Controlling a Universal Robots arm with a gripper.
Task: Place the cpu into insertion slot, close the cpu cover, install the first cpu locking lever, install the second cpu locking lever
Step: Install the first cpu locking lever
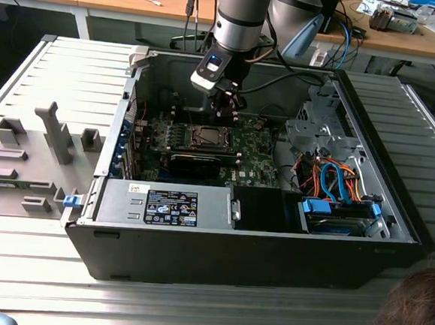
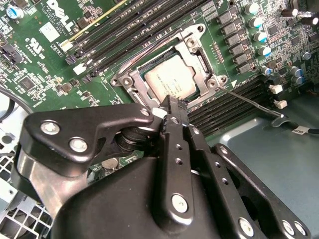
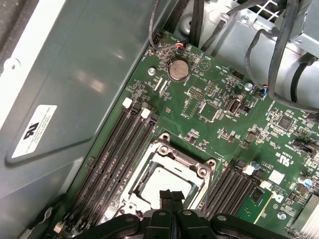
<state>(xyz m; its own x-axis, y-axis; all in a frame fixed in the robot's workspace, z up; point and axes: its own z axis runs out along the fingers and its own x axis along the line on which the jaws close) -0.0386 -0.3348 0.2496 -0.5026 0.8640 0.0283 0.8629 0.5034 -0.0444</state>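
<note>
Steel lever (image 2: 249,102) juts out, second wrist view.

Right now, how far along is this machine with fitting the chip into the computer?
Done: the small silvery-grey square chip lies seated, and the thin silvery frame cover looks folded down around it. In hand: nothing; the black claw, shut and empty, hovers at the cover's edge. Left: a thin wire lever sticks out sideways, seemingly unlatched.
</note>
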